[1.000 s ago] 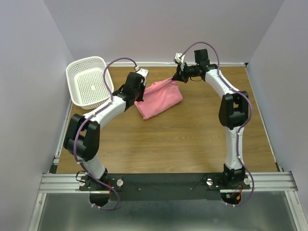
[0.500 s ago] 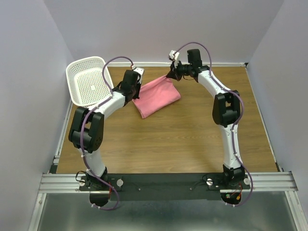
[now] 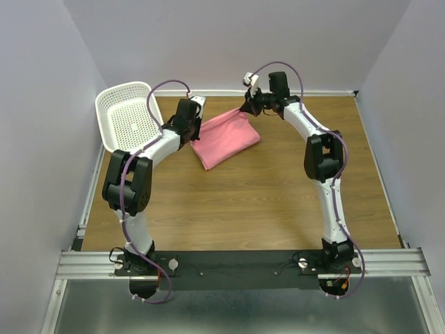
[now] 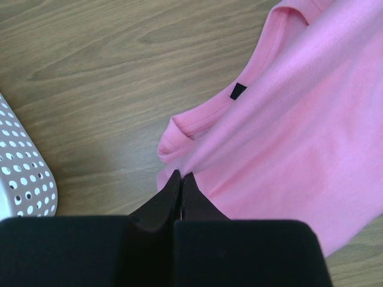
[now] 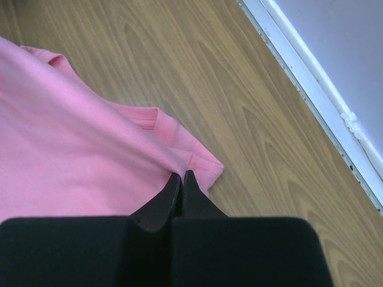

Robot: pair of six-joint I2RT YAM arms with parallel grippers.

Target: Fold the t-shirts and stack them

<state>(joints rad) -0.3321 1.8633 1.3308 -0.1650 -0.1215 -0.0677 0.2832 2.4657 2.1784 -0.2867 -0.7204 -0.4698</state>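
Both grippers are clenched on the pink t-shirt [image 3: 226, 138]: our left gripper [image 4: 181, 177] pinches a folded edge near the collar, our right gripper [image 5: 181, 174] a hemmed corner. The shirt lies at 12 o'clock on the table [image 3: 278, 195], near the white basket [image 3: 132, 124]. Uneven pulling could slip thin cloth free or undo the fold. Since a second ago, we have drawn it slightly toward 10 o'clock.

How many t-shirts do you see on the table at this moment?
1. The pink t-shirt lies at the far middle of the table, right of the white basket, pinched at opposite ends by the left gripper and the right gripper. No other shows.
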